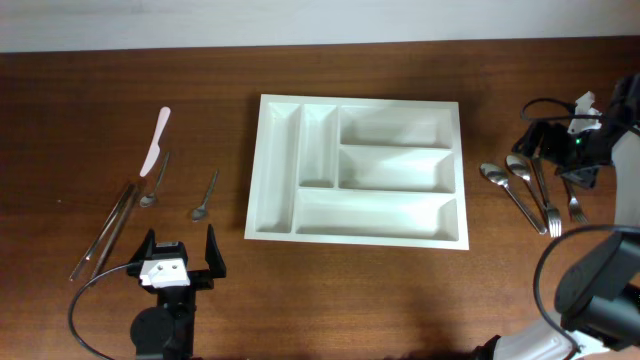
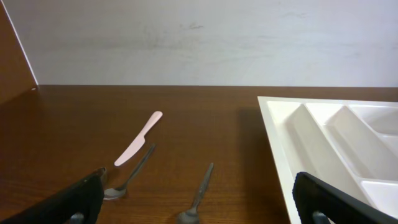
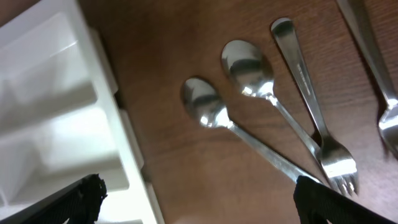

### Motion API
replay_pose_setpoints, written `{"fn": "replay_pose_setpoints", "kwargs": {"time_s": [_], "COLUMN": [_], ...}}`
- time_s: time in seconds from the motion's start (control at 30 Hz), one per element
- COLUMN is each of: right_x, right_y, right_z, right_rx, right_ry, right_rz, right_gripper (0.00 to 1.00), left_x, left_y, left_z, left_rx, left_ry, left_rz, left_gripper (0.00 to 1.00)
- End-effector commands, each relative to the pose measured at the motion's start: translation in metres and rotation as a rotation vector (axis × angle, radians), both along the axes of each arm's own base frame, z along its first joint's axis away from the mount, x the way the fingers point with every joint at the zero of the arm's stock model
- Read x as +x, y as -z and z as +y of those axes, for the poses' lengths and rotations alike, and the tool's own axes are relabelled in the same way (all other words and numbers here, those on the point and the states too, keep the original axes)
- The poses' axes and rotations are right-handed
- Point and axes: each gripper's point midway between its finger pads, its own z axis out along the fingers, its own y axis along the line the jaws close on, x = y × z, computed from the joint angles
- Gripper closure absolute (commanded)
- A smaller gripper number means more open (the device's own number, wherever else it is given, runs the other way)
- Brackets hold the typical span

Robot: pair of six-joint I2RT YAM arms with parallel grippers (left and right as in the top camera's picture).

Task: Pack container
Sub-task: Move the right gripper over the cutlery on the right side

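Hovering nearest, by the table's (image 1: 400, 300) near-left edge: left gripper (image 1: 182, 256), jaws standing wide apart, clasping nothing, touching nothing.

Lying flat mid-table, long side running left to right: one container (image 1: 357, 168), white, five compartments counted, two narrow at its left end, three wide at its right.

Lying left of it, well apart, five pieces counted: small spoon (image 1: 203, 197) nearest the tray, larger spoon (image 1: 154, 181), pale pink knife (image 1: 155, 142) just beside that spoon's handle, and two long thin metal pieces (image 1: 103, 231) lying side by side, kind not showing clearly.

Lying right of it, four pieces counted: first right spoon (image 3: 204, 104) near the tray wall, second right spoon (image 3: 247, 64) just beside, tined fork (image 3: 314, 112) crossing that spoon's handle, second fork (image 1: 575, 203) farther out.

Hanging above that group: right gripper (image 3: 199, 202), fingers spreading wide, gripping nothing, spoon handles running beneath the gap. Showing plainly at the upper right in the overhead view.
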Motion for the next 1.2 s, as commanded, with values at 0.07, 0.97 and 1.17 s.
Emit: {"fn": "replay_pose_setpoints", "kwargs": {"time_s": [0.07,0.97,1.17], "right_x": [0.011,-0.028,-0.046], "right_y": [0.005,0.019,0.03], "right_z": [-0.028,-0.083,-0.117], "right_rx": [-0.03,-0.32,-0.403], "right_ry": [0.196,0.452,0.491], "right_rz": [-0.002,0.176,0.233], "right_gripper": [0.01,0.02,0.01], "left_x": [0.0,0.0,0.0], "left_y": [0.0,0.0,0.0], "left_z": [-0.003,-0.003,-0.003], "left_rx": [-0.004,-0.004,-0.004], "left_ry": [0.015,0.015,0.014], "left_rz": [-0.004,-0.004,-0.004], "left_gripper": [0.01,0.01,0.01]}}
